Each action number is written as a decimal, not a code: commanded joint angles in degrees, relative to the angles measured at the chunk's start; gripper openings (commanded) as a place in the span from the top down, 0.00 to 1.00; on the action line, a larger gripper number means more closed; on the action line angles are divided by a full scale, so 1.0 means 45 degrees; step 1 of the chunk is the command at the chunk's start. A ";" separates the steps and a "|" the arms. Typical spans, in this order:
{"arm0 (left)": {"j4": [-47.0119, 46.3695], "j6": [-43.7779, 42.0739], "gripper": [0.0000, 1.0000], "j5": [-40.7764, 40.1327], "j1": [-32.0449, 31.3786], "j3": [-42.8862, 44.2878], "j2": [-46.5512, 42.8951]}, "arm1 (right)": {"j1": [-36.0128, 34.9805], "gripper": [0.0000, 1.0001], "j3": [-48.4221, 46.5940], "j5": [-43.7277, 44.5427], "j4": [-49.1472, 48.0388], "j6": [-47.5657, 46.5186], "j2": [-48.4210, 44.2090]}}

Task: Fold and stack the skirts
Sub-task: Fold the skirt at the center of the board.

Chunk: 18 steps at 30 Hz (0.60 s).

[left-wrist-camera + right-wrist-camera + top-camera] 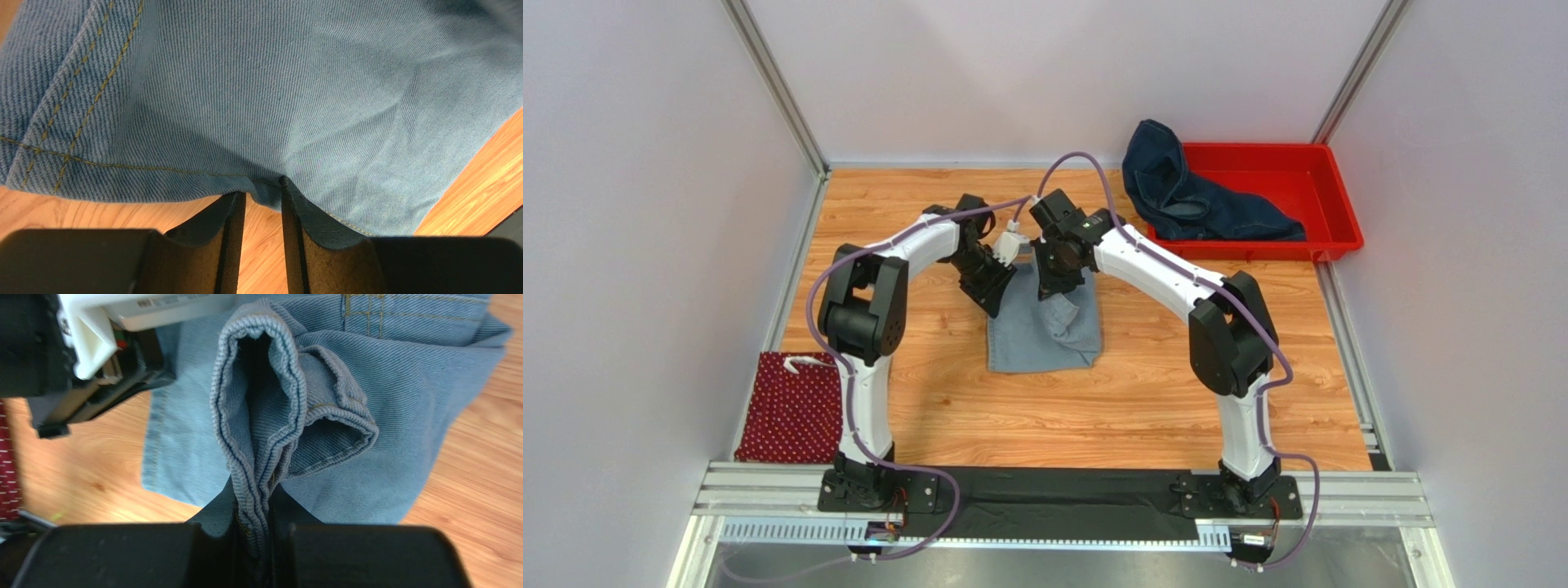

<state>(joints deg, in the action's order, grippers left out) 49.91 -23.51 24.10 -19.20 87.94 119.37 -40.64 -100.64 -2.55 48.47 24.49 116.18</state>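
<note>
The light blue denim skirt (1048, 333) lies on the wooden table in the middle, its far edge lifted. My left gripper (997, 298) is at its far left corner; in the left wrist view the hem (264, 187) sits at the open fingertips of the left gripper (261, 190). My right gripper (1054, 289) is shut on a bunched ribbed edge of the same skirt (258, 416), which hangs folded from the right gripper (255, 523). The dark red dotted skirt (790, 407) lies flat at the near left. The dark navy skirt (1192, 196) is draped in and over the red tray.
The red plastic tray (1342, 214) stands at the far right corner. Grey walls close in the table on three sides. The left arm's wrist (92, 343) is close beside the right gripper. Bare wood (1112, 410) shows near the arm bases.
</note>
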 commanded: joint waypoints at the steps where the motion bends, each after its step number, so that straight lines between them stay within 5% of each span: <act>1: -0.0154 -0.0128 0.66 0.0504 0.0009 0.0457 0.0075 | -0.0167 1.00 0.0312 -0.1504 -0.2290 0.1529 -0.0134; 7: -0.0154 -0.0147 0.67 0.0661 0.0028 0.0418 0.0094 | -0.0363 0.97 0.0781 -0.1407 -0.3289 0.2154 -0.0427; 11: -0.0134 -0.0167 0.66 0.0641 0.0106 0.0438 0.0036 | -0.0363 0.61 0.0978 -0.1465 -0.3407 0.2292 -0.0077; 18: -0.0115 -0.0167 0.42 0.0173 0.1062 0.0847 -0.0452 | -0.0986 0.49 -0.0306 -0.1778 -0.3428 0.1006 -0.0153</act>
<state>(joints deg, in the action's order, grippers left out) 50.06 -23.68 24.97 -17.30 88.88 119.39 -42.52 -96.75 -8.60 36.23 32.36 116.29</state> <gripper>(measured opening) 0.568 0.499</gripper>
